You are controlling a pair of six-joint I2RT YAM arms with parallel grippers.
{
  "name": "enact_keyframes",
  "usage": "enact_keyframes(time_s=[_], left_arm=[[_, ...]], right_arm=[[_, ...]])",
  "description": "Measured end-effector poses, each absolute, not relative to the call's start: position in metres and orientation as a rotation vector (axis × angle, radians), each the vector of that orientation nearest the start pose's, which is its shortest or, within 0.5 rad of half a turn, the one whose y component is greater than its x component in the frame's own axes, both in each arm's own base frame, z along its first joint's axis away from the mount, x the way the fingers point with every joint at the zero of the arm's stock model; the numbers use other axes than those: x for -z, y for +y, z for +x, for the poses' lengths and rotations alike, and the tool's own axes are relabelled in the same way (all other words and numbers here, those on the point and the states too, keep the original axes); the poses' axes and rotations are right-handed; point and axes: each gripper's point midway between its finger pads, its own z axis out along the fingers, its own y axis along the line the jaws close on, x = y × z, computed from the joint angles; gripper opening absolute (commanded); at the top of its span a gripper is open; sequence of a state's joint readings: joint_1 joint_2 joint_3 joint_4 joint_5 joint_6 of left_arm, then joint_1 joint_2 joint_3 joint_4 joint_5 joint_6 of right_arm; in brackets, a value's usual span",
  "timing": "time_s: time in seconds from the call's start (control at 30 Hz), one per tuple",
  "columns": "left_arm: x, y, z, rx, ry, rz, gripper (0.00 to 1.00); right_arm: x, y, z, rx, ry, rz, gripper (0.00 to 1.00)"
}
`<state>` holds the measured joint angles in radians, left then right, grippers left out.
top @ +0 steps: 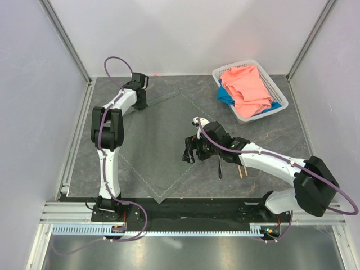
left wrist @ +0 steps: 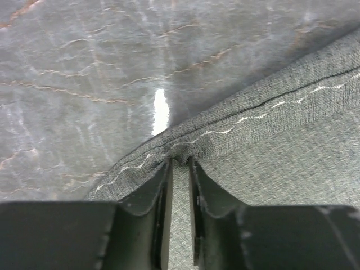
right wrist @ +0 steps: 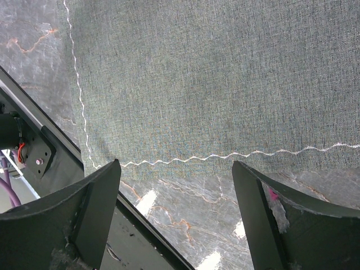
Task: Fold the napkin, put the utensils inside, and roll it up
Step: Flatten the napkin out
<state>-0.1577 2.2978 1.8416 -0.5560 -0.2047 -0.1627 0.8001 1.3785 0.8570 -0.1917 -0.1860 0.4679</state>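
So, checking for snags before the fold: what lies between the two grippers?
Only the napkin, lying flat and bare, between the left gripper pinching its hem and the open right gripper. The top external view shows it.

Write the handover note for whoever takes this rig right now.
Left gripper: shut on the napkin, pinching its far-left hem.
Right gripper: open, hovering over the napkin's right side, holding nothing.
Fork and chopsticks: on the table, just right of the napkin.
Done: napkin spread out, one edge gripped.
Left: make the fold, lay fork and chopsticks inside, roll it up.
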Motion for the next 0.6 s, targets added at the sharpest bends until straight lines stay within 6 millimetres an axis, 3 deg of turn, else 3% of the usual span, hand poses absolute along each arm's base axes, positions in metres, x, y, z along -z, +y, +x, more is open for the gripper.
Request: enact_keyframes(time_s=[0.1, 0.17, 0.6], left_arm=[[-0.026, -0.050, 0.536, -0.148, 2.558, -0.094, 0.12], [-0.028, -0.046, 0.537, -0.150, 2.558, -0.102, 0.02], [-0.049, -0.017, 0.554, -0.092, 2.511, -0.179, 0.02]], right_arm=[[-0.115, 0.302, 0.222, -0.838, 2.373, -0.502, 0.89], [-0.115, 0.302, 0.222, -0.838, 2.373, -0.503, 0.89], [-0.102, 0.302, 0.222, -0.818, 2.412, -0.507, 0.89]])
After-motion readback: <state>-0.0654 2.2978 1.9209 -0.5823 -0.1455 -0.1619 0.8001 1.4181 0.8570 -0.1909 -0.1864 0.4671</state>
